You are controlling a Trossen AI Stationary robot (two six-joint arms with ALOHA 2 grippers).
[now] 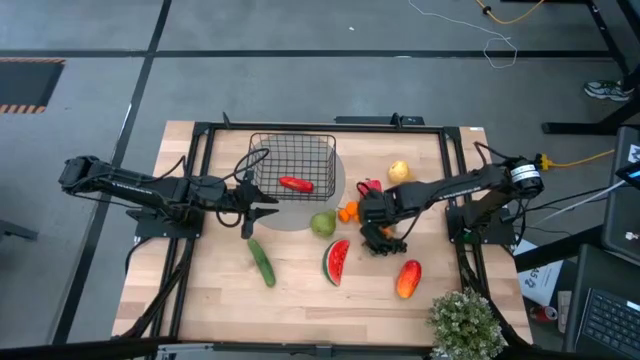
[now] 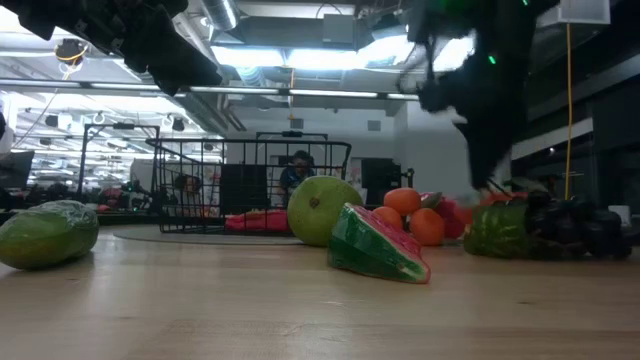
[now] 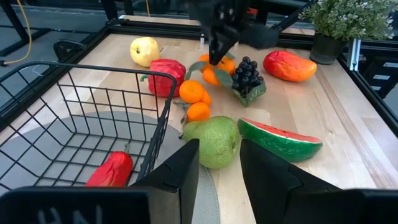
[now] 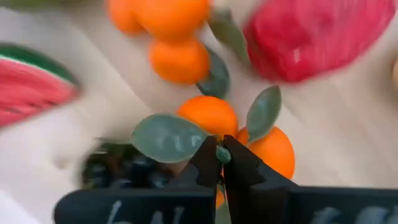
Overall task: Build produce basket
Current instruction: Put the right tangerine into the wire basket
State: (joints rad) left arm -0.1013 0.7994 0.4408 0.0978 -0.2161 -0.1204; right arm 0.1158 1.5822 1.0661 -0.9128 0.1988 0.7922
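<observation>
Oranges (image 4: 211,115) with green leaves fill your right wrist view, your right end effector (image 4: 221,155) pinching their stem beside the dark grapes (image 3: 247,73). Your left end effector (image 3: 217,163), fingers spread, hovers beside the basket (image 1: 292,165) on the worktop (image 1: 300,300).

My left arm: reaches in from the desk's (image 1: 200,300) left edge, laid low and nearly straight. My left gripper (image 1: 262,208): near the desk's middle, fingers (image 3: 180,171) parted with a clear gap, nothing between them. My right arm: comes in from the desk's right edge, elbow bent, wrist angled down. My right gripper (image 4: 220,163): right of the desk's middle, fingertips pinched together on a leaf stem of the oranges (image 4: 214,118).
</observation>
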